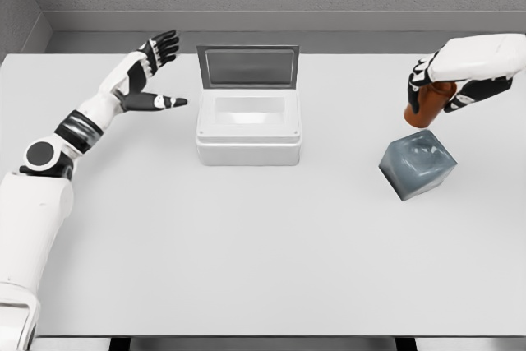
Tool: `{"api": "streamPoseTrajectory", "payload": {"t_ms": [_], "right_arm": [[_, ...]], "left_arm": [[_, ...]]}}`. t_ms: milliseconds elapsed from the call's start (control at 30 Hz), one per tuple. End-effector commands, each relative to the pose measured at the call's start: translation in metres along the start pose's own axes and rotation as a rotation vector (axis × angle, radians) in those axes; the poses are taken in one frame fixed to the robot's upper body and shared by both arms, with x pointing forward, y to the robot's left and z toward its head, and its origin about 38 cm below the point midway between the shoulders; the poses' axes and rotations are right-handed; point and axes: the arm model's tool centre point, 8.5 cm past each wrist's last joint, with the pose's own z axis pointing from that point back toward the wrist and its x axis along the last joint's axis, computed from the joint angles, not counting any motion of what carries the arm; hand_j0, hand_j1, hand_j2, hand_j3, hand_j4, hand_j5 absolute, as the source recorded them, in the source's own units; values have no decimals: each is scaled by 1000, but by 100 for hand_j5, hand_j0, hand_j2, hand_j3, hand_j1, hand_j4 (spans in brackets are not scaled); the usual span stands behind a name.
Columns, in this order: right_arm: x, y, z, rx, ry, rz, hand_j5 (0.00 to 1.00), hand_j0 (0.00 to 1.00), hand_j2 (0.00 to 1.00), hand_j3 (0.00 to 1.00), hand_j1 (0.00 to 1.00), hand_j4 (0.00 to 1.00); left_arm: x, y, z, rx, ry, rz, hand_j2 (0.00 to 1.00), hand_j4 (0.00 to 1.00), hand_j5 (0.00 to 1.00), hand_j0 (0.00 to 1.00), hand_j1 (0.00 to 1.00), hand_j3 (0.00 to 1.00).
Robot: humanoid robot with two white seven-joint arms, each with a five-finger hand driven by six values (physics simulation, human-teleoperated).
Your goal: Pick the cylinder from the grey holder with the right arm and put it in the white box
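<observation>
An orange-brown cylinder [426,106] hangs just above the grey holder [417,165] at the table's right side. My right hand [440,88] comes in from the right edge and is shut on the cylinder, its fingers wrapped around the upper part. The holder is a dark grey cube with a hollow top, tilted on the table. The white box [248,127] stands at the centre back with its lid [247,66] raised and its inside bare. My left hand [154,71] hovers open to the left of the box, fingers spread.
The table [246,252] is a plain light grey surface with a grey wall behind it. My left arm [49,170] stretches along the left side from the lower left corner.
</observation>
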Motion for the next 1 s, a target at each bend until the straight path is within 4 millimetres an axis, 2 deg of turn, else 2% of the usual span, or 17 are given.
{"api": "streamPoseTrajectory", "payload": {"t_ms": [0, 333, 500, 533, 567, 967], "right_arm": [[4, -6, -9, 3, -20, 9, 46, 46, 46, 46, 46, 46], [20, -37, -34, 11, -77, 83, 45, 45, 45, 45, 45, 45], [23, -46, -43, 17, -90, 101, 44, 44, 44, 44, 44, 44], [22, -48, -47, 20, -90, 103, 44, 44, 44, 44, 44, 44], [23, -49, -49, 20, -93, 104, 44, 44, 44, 44, 44, 44], [29, -73, -82, 44, -118, 145, 43, 43, 43, 43, 43, 43]], "left_arm": [[19, 11, 1, 12, -48, -29, 100, 100, 100, 100, 100, 100], [14, 14, 7, 26, -32, -24, 100, 100, 100, 100, 100, 100], [11, 25, 16, 38, -6, -39, 100, 100, 100, 100, 100, 100], [12, 36, 24, 47, 12, -58, 100, 100, 100, 100, 100, 100], [12, 38, 26, 47, 17, -62, 100, 100, 100, 100, 100, 100], [9, 36, 27, 46, 21, -60, 100, 100, 100, 100, 100, 100]]}}
